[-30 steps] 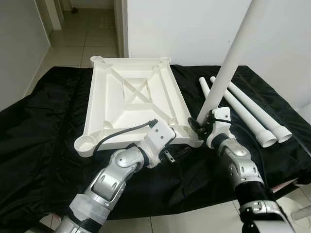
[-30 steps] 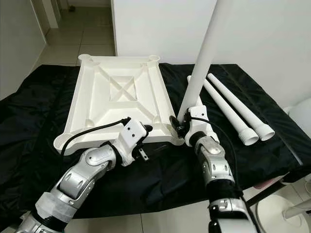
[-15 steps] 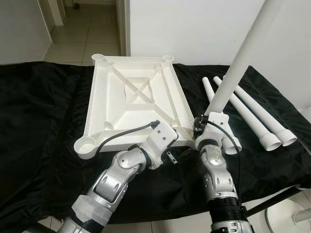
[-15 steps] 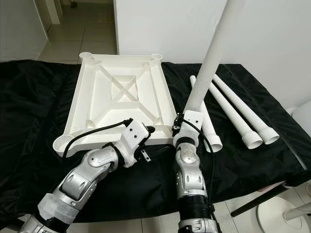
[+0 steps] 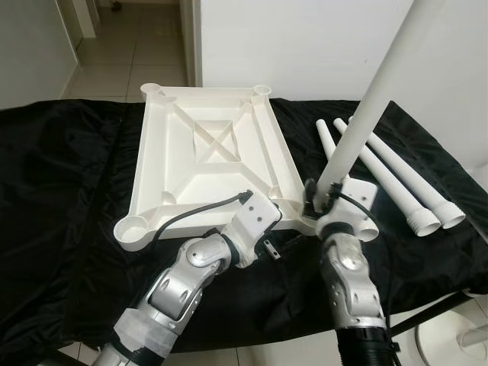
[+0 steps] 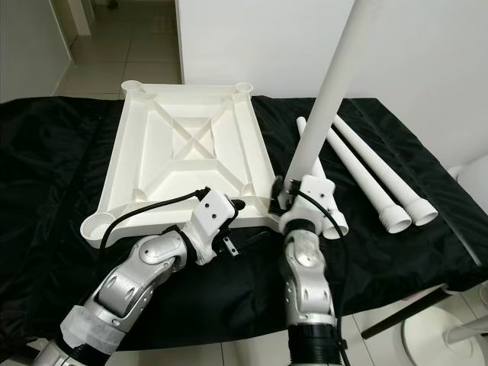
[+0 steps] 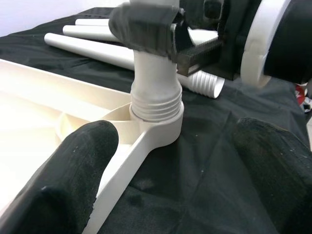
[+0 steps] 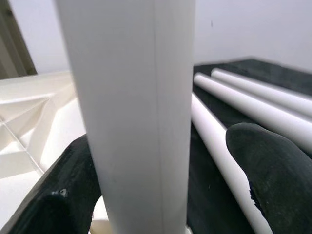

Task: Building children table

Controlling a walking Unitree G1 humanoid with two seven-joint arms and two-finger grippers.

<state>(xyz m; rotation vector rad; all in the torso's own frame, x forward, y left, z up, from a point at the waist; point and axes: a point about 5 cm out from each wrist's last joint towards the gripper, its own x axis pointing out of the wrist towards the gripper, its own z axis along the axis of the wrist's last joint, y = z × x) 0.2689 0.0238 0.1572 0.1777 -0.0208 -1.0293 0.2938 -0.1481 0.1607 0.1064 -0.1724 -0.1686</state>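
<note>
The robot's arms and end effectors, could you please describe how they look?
Both arms are jointed silver metal. The left arm has pale wrapping near its base, a white wrist block and a black cable looping along it. The right arm has a black ribbed sleeve. Each end effector has black fingers.

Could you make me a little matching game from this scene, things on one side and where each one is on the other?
Things:
1. table top
2. upright leg
3. spare legs
4. left gripper

Places:
A. lying side by side on the black cloth
B. standing in a near corner socket, between the right gripper's open fingers
C. upside down on the cloth
D. at the top's near edge

Pairs: 1-C, 2-B, 3-A, 4-D
</note>
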